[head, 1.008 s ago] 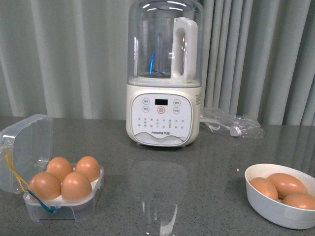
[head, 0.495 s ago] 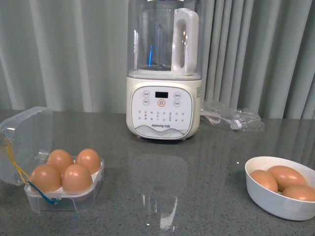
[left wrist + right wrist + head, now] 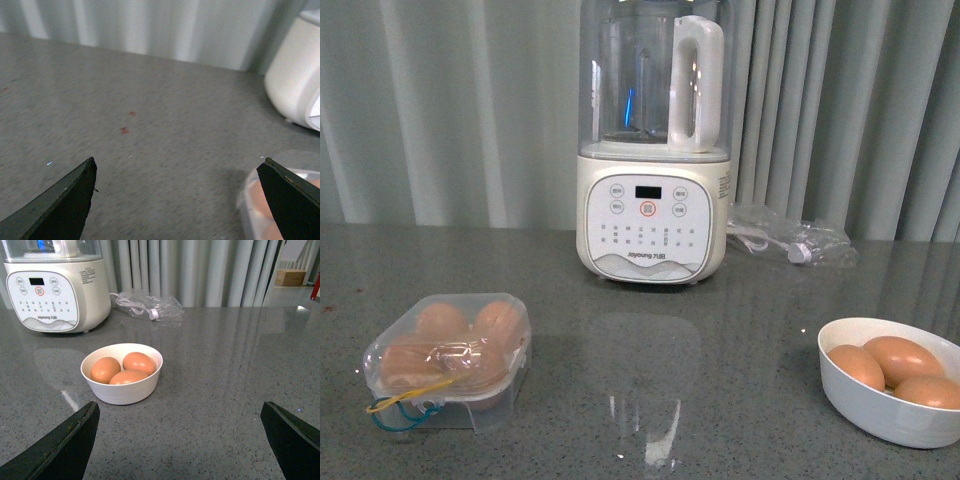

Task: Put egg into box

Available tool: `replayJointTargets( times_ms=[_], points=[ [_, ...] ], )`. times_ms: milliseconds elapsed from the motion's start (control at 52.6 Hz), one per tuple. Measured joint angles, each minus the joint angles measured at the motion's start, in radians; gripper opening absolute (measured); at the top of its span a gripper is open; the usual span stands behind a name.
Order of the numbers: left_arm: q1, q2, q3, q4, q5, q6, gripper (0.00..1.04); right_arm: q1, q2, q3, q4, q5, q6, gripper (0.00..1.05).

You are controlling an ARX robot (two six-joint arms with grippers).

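Pale pleated curtains (image 3: 460, 110) hang behind a speckled grey stone countertop (image 3: 740, 340) glossy with reflected overhead light.

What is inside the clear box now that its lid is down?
Through the closed clear lid of the box, orange-brown eggs show in the cells: two at the back fairly clear, those in front blurred by glare. The cell floors under them are hidden.

— What sits where on the worktop (image 3: 740, 350)?
— The box (image 3: 448, 357) is front left, lid down over four eggs (image 3: 440, 322). The blender (image 3: 653, 150) stands behind at centre, a plastic bag (image 3: 790, 243) just right of it.
— And the bowl (image 3: 890, 395)?
— Front right, three eggs inside
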Motion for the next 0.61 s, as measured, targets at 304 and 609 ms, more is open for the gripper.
replayJointTargets(
  times_ms=[304,609],
  points=[
    [0.031,-0.119,-0.003,-0.122,0.024,-0.017,0.98,0.000,0.000,0.000,0.000,0.001,0.000,0.98],
    [-0.002,-0.254,-0.201,-0.003,0.122,0.052,0.42,0.000,0.000,0.000,0.000,0.000,0.000,0.98]
  ],
)
